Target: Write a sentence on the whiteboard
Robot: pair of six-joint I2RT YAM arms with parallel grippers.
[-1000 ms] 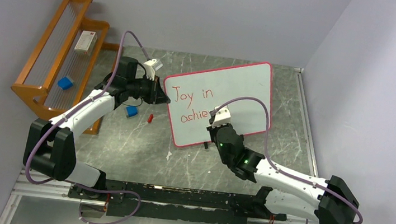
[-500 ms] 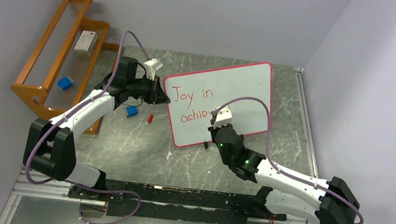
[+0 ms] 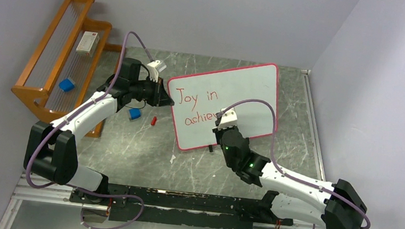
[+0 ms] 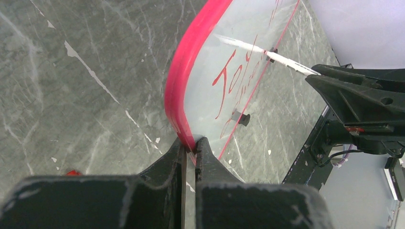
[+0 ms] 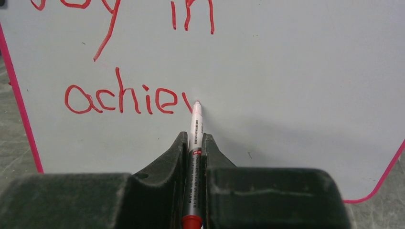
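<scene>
The whiteboard [image 3: 237, 92], white with a red-pink border, lies tilted on the grey table. Red writing on it reads "Joy in" and below that "achie" plus a started stroke [image 5: 186, 101]. My left gripper [image 4: 191, 143] is shut on the whiteboard's left red edge [image 4: 179, 95]. My right gripper [image 5: 193, 138] is shut on a white marker [image 5: 195, 129] with a red end. Its tip [image 5: 197, 103] touches the board [image 5: 296, 71] just right of the last red stroke. In the top view the right gripper [image 3: 220, 127] sits over the board's lower middle.
An orange wooden rack [image 3: 59, 63] stands at the back left, holding a small box [image 3: 86, 42] and a blue block [image 3: 66, 84]. A blue cap-like piece [image 3: 134, 114] and a small red piece [image 3: 154, 120] lie on the table left of the board.
The marker has drawn a little further right after "achie"; the right gripper shifted slightly. The left arm has not moved.
</scene>
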